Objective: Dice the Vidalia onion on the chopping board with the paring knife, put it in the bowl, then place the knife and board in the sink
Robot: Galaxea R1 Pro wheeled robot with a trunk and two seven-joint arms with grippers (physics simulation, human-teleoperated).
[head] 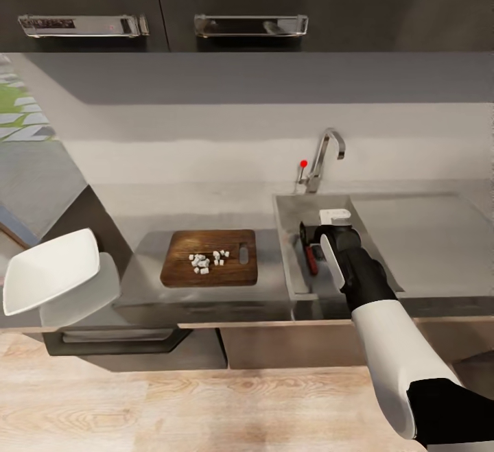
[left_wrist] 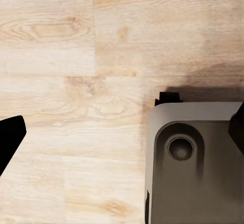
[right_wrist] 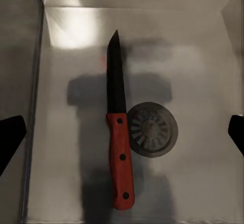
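The paring knife (right_wrist: 120, 137) lies flat on the floor of the sink (right_wrist: 203, 56), its red handle beside the round drain (right_wrist: 151, 129). My right gripper (right_wrist: 122, 135) hangs open above it, fingers wide on either side, touching nothing. In the head view the right gripper (head: 310, 241) reaches down into the sink (head: 287, 246), with the knife's handle (head: 312, 260) showing beside it. On the chopping board (head: 209, 270) sit several small white pieces of diced onion (head: 204, 262). The white bowl (head: 49, 270) stands on the countertop (head: 140, 270) at far left. My left gripper (left_wrist: 122, 132) is open over the wooden floor.
A chrome tap (head: 324, 157) with a red knob (head: 303, 162) rises behind the sink, and a flat drainboard (head: 418, 232) lies to its right. Dark wall cabinets with chrome handles (head: 250, 25) hang above. The robot's grey base (left_wrist: 198, 163) shows in the left wrist view.
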